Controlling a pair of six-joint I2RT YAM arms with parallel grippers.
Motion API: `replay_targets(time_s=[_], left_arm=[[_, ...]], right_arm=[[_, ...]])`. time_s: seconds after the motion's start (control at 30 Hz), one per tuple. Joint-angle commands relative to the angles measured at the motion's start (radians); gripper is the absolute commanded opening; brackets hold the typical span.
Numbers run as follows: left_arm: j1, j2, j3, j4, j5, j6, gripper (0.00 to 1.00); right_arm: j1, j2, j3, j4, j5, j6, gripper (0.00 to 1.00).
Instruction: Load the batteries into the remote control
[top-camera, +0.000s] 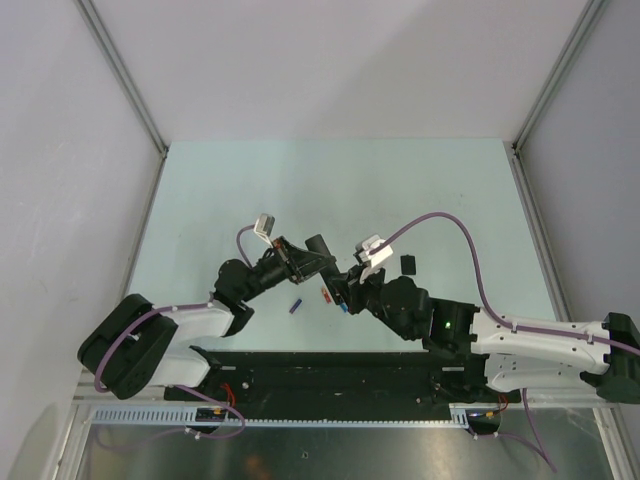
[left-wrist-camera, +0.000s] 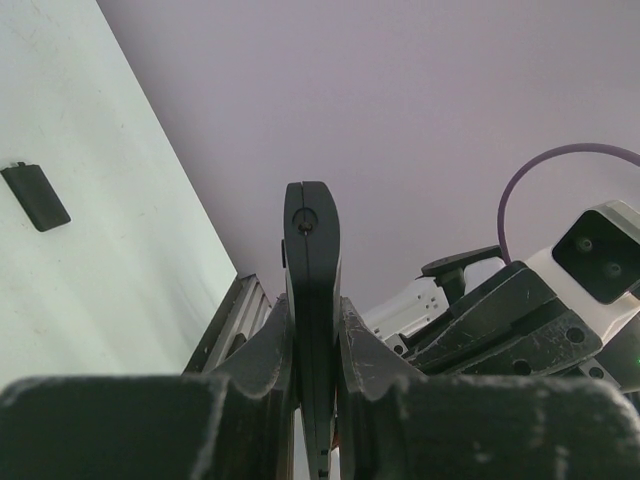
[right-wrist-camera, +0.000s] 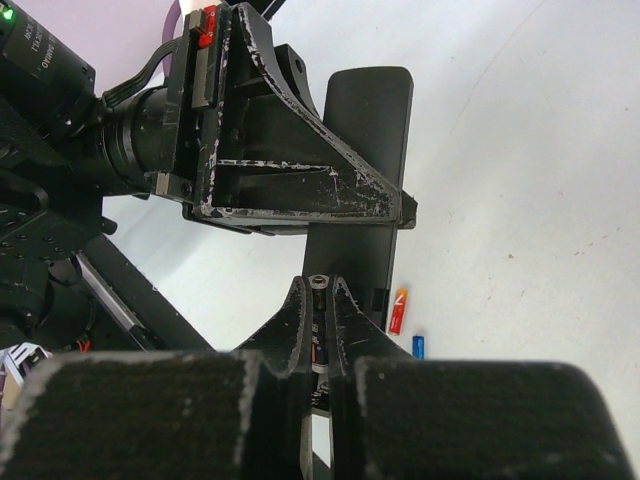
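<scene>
Both were closed: left gripper (left-wrist-camera: 314, 340) clamping the remote control (right-wrist-camera: 370, 130), long axis up-frame, just above right gripper (right-wrist-camera: 318, 312) pinching the dark battery (right-wrist-camera: 318, 285)

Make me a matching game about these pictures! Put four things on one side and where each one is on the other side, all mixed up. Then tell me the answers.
Things:
1. remote control
2. red-orange battery
3. flat black lid
4. dark battery

Places:
A. lying by itself on the table
B. pinched between the jaws of the right gripper
C. on the table, right beside the bright blue battery
D. between the jaws of the left gripper

Pairs: 1-D, 2-C, 3-A, 4-B.
</scene>
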Motion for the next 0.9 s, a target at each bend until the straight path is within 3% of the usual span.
replay_targets(time_s=[0.0, 0.53, 0.87], left_arm=[[-0.006, -0.002, 0.037, 0.062, -0.017, 0.01, 0.0], [-0.006, -0.012, 0.048, 0.062, -0.023, 0.04, 0.0], [-0.004, -0.013, 0.053, 0.062, -0.024, 0.016, 0.0]], right_arm=[[0.013, -0.004, 0.0, -0.012, -0.01, 0.044, 0.0], [0.013, 0.024, 0.031, -0.155, -0.017, 0.134, 0.0], [0.003, 0.14, 0.123, -0.284, -0.038, 0.186, 0.0]])
